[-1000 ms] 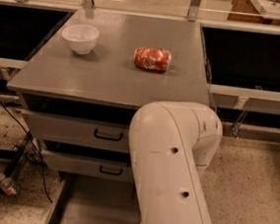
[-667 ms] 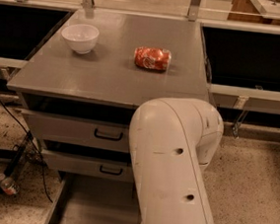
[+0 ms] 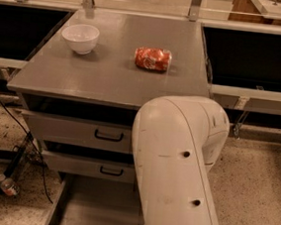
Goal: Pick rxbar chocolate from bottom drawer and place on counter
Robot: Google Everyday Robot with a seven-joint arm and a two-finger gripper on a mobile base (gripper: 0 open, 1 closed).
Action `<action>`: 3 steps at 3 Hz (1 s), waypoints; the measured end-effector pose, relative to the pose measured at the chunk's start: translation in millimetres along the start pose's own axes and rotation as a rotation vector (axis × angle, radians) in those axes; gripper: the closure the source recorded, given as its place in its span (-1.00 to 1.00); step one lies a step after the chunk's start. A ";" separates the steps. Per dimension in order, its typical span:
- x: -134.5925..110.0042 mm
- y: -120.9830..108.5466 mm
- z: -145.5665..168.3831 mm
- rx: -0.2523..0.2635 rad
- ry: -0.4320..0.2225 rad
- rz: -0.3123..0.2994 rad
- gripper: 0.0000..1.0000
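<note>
Rxbar chocolate: not visible. By the task it should be in the bottom drawer (image 3: 99, 207), which is pulled out at the lower edge of the view. The part of its floor that shows is bare flat grey, and the rest is behind my arm (image 3: 175, 162).

My gripper is out of sight too, somewhere past that big white arm link, probably down toward the drawer. Open or closed, I cannot tell.

Handling, judged: the bar is light, thin and flat, with a slick, crinkly wrapper and a firm but slightly giving bar inside. It is not fragile. I'd take it across the short width at mid-length, with the jaws coming down on both long edges. Lying flat on a smooth floor, it may skid or tip, so close slowly.

The counter (image 3: 109, 76) is a smooth grey painted top, slightly glossy and rectangular. On it are a round white bowl (image 3: 80, 38), which looks glazed, and well apart from it a shiny red-orange soda can (image 3: 152, 59), crumpled and lying on its side. Neither is the target.

Two shallower grey drawers (image 3: 79, 131) with black handles sit above the bottom one. The arm shell is smooth off-white plastic, rounded, with small dark screw holes. The floor is speckled.
</note>
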State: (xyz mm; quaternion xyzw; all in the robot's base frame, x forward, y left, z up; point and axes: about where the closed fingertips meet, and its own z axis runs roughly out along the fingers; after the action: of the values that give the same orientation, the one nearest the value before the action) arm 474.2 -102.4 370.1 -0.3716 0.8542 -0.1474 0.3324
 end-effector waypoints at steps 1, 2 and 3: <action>-5.0 -19.8 -10.0 0.068 0.000 0.010 1.00; -19.5 -57.2 -35.0 0.187 -0.019 -0.012 1.00; -31.2 -98.2 -65.0 0.309 -0.037 -0.027 1.00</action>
State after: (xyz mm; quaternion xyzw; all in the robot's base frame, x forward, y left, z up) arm 498.6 -146.1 481.2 -0.3303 0.8099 -0.2747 0.3993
